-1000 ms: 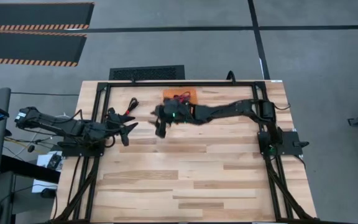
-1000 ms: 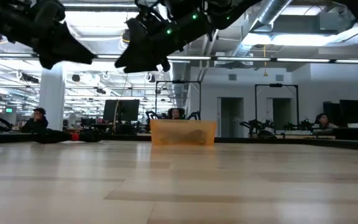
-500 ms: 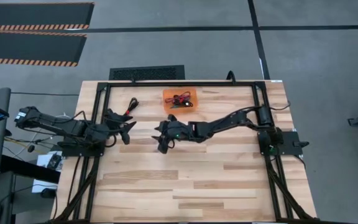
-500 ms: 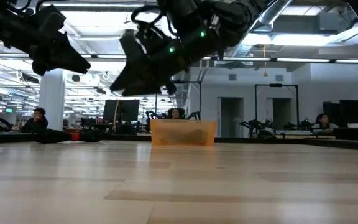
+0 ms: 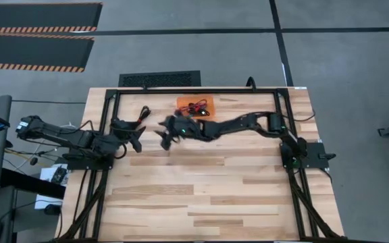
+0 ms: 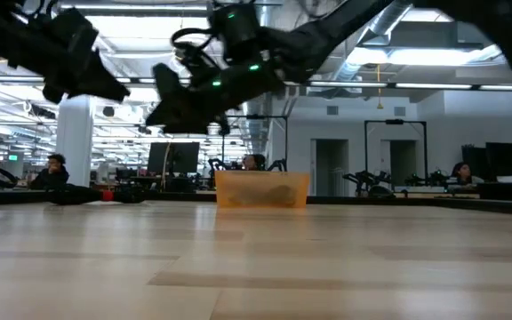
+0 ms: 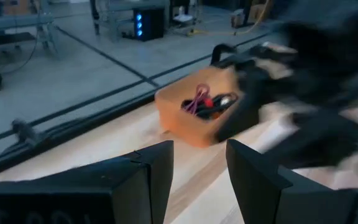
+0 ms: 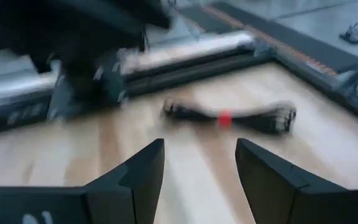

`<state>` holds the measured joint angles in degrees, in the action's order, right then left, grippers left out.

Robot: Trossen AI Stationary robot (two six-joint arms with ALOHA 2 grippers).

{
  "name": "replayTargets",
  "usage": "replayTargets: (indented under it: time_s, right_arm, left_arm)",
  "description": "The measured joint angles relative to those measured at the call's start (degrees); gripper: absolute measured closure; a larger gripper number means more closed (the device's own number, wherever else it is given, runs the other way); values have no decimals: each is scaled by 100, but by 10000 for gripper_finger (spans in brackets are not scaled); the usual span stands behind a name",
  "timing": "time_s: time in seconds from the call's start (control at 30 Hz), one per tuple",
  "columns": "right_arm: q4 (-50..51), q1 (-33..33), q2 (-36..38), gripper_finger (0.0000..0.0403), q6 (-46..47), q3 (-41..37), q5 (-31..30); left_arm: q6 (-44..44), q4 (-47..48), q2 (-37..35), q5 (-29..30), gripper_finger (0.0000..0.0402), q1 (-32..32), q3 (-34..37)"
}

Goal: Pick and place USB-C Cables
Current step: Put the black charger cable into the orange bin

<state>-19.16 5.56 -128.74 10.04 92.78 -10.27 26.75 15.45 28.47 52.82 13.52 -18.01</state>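
Note:
One red-and-black USB-C cable lies folded on the table near the far left corner; the right wrist view shows this cable as a black bundle with a red band. The other cables, magenta, red and dark, lie inside the orange tray. My right gripper hovers open above the table between tray and loose cable, pointing at the cable, and holds nothing. My left gripper hangs open just left of it, near that cable, and faces the tray.
A black frame runs along the far edge and both sides of the table. The tray stands by the far edge. The two grippers are close together above the table's far left part. Bare wood fills the near half.
My right gripper first swung toward the near edge, then came back toward the far left and now sits closer to the loose cable and to my left gripper. It stayed open. The cables and the tray have not moved.

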Motion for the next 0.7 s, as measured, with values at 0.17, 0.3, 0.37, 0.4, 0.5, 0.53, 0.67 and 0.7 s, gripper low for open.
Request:
replayTargets:
  time_s: [0.17,0.3,0.37,0.4,0.5,0.53,0.67,0.7]
  right_arm:
    - [935,226,-750,182,-48,1374,55]
    - [1385,298,-1340,182,-49,2207,70]
    - [1434,331,-1559,182,-52,2539,70]
    - [1414,335,-1669,182,-50,2671,74]
    - [1457,332,-1980,182,-108,2962,162]
    - [1482,334,-2075,182,-134,3048,169]
    - [1415,380,-2281,182,-149,3303,203]
    - [1418,404,-2325,182,-149,3356,198]
  left_arm:
    - [-209,11,-4,10,265,0,-108]
    - [-224,84,0,44,265,-2,-108]
    - [-295,94,0,46,265,-2,-108]
    - [-323,108,0,47,265,-2,-108]
    - [-362,118,0,51,265,-4,-108]
    - [-362,120,1,53,265,-4,-108]
    - [-359,118,0,189,265,-4,-108]
    - [-359,120,0,196,265,-4,-108]
